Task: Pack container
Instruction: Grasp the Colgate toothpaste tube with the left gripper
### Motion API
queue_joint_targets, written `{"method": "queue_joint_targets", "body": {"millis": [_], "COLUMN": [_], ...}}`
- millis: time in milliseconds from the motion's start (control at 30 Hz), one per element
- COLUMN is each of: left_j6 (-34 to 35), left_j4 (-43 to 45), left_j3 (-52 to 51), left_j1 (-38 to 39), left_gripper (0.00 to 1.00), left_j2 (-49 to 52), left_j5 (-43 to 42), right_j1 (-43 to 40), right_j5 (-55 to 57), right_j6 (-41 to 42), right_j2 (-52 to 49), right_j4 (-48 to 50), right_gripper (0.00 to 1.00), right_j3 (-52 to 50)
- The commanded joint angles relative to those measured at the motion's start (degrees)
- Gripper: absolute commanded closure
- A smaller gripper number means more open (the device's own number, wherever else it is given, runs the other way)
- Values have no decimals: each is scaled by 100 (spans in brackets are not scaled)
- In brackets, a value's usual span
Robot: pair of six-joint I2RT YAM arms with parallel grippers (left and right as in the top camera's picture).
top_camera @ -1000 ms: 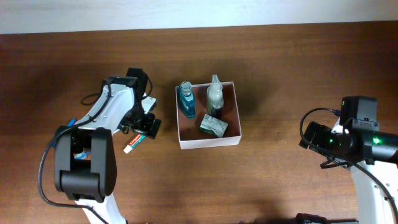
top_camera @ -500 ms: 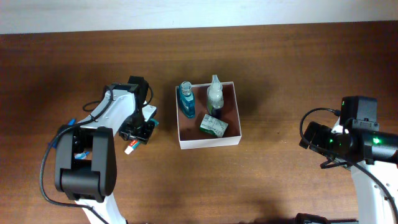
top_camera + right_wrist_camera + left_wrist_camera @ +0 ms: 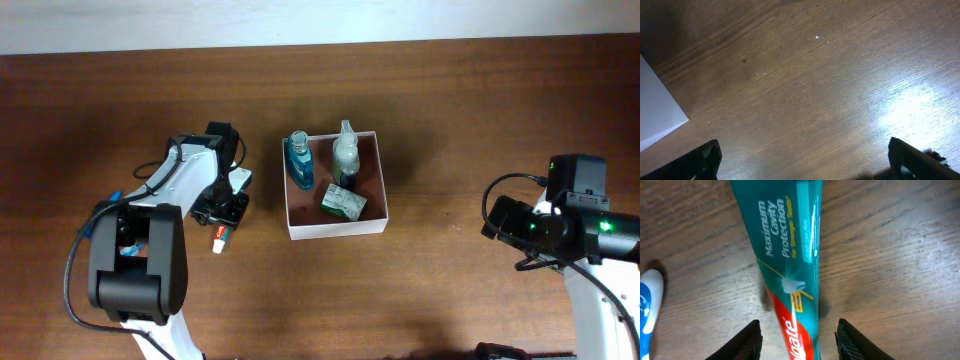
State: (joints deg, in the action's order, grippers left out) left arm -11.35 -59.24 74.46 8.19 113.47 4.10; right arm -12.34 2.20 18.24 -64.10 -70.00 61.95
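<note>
The container (image 3: 335,228), a white-walled box with a reddish-brown floor, sits mid-table and holds a blue bottle (image 3: 299,162), a clear bottle (image 3: 346,152) and a green carton (image 3: 342,202). A teal and red toothpaste tube (image 3: 790,255) lies on the table to its left, its cap end (image 3: 218,241) pointing toward the front. My left gripper (image 3: 799,330) straddles the tube with its jaws half-narrowed; bare wood shows between each fingertip and the tube. My right gripper (image 3: 802,155) hangs wide open over bare table at the right, holding nothing.
A blue and white object (image 3: 650,300) lies on the table left of the tube. One white corner of the container (image 3: 655,105) shows at the left edge of the right wrist view.
My left gripper's jaws have narrowed from wide open around the tube. The tube's cap end has swung slightly toward the container. The right arm has not moved.
</note>
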Motion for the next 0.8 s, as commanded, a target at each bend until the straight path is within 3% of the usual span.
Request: {"method": "queue_joint_targets", "body": {"millis": [0, 100, 300, 433, 767], "left_j6": [13, 15, 15, 15, 15], "left_j4": [105, 330, 409, 393, 79], "left_j3": [-103, -339, -479, -476, -44], "left_j1": [-9, -9, -9, -9, -9], "left_gripper": [50, 41, 42, 63, 87], "left_j2": [85, 85, 85, 85, 83], "left_j5": [-70, -131, -131, -131, -127], "right_j1": [-50, -50, -50, -50, -50], "right_j5": [-31, -28, -28, -31, -28], "right_j6": [70, 70, 70, 68, 68], "right_j2": [-17, -17, -17, -17, -17], "right_j4": [15, 13, 13, 13, 11], "right_gripper": [2, 2, 2, 2, 2], "right_j3": [-28, -31, -31, -28, -31]}}
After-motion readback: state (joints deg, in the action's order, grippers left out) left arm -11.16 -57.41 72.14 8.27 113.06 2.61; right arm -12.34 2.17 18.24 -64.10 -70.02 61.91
